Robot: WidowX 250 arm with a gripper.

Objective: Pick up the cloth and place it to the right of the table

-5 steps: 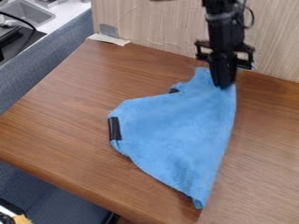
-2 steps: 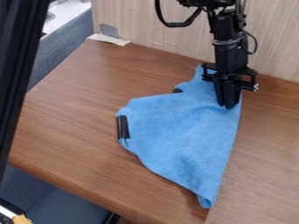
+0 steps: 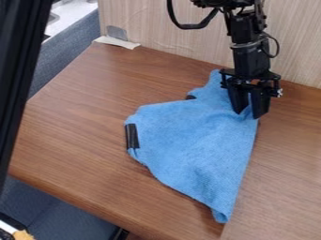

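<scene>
Camera view: my arm comes in at the top edge, upper right, its upper part cut off by the frame, and my pincer hangs down over the upper right part of the cloth. Pincer state: fingers apart, blue fabric visible in the gap between them. Whether the tips touch the cloth or sit just above it, I cannot tell; the fingers hide the fabric directly behind them. The cloth lies on the wooden surface, right of the middle of the view, narrowing to one point near the wall and to another near the front edge. Its right side runs nearly straight; its left side bulges outward. A black strip marks the left edge; a smaller dark patch shows at the upper edge, partly covered by fabric, its full shape not readable. Slight folds show below the pincer; whether any layer is doubled underneath is unclear. A tall black bar stands along the left of the view and hides the surface's left end. At the lower left corner, an orange-tan item is cut off by the frame, identity undetermined.
</scene>
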